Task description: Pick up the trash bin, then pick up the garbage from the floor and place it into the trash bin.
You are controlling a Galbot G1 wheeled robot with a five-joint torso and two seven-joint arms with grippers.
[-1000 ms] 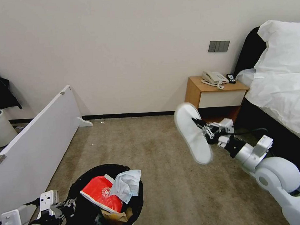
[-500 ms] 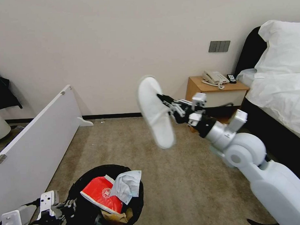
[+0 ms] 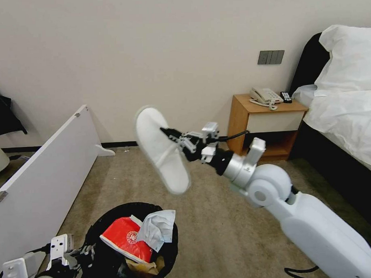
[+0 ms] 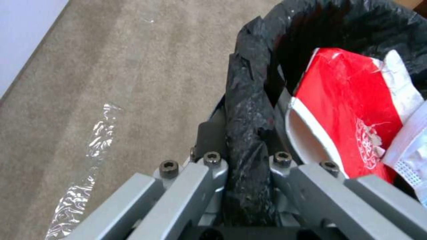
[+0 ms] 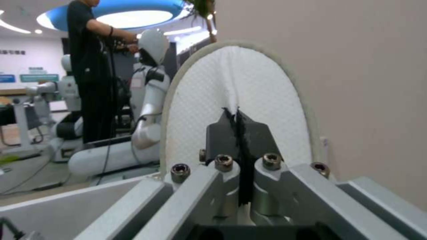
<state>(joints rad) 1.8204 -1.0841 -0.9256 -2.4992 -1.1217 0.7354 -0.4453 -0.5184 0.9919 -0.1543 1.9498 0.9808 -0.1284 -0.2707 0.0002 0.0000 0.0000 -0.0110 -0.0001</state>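
The floor (image 3: 221,235) is beige-brown carpet, faintly stained. Low at my left stands the trash bin (image 3: 100,223), round, with a black bag (image 4: 249,133) folded over its rim; my left gripper (image 3: 82,254) is clamped on that rim. Inside lie a red-white packet (image 3: 122,236), a pale-blue face mask (image 3: 156,229) and crumpled brown paper (image 3: 141,267). My right gripper (image 3: 173,136) pinches a white slipper (image 3: 161,150) tight, holding it tilted in the air above the carpet, beyond the bin.
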